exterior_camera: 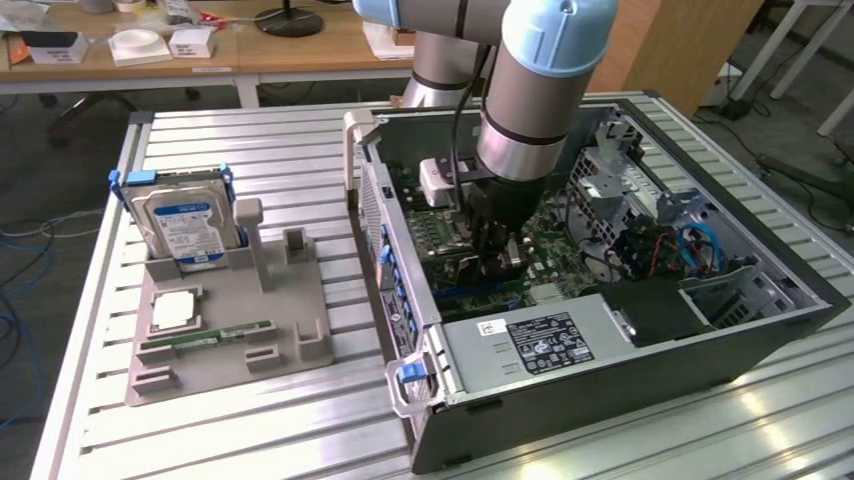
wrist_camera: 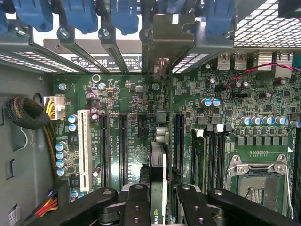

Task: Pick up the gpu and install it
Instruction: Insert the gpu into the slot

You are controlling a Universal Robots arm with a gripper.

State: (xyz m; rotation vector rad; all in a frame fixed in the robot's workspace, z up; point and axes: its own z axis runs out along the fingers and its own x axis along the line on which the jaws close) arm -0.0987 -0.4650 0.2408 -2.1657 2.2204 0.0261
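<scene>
The gripper (wrist_camera: 160, 194) is partly closed, its fingers (wrist_camera: 137, 205) clamping the gpu (wrist_camera: 158, 165) edge-on. The card stands upright over the motherboard (wrist_camera: 117, 94) slots.

Slatted metal table (exterior_camera: 267, 150), wooden desk (exterior_camera: 287, 55) behind

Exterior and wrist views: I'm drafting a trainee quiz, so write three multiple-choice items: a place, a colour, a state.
1. Where is the hard drive? A in the end effector; B upright in the grey holder; C flat on the motherboard.
2. The memory stick's colour? A green; B red; C white.
3. The gpu is: A lying in the holder; B leaning on the hard drive; C edge-on between the end effector's fingers.
1 B, it stands in the holder; 2 A, a green strip lies there; 3 C, fingers flank it over the motherboard.
</scene>
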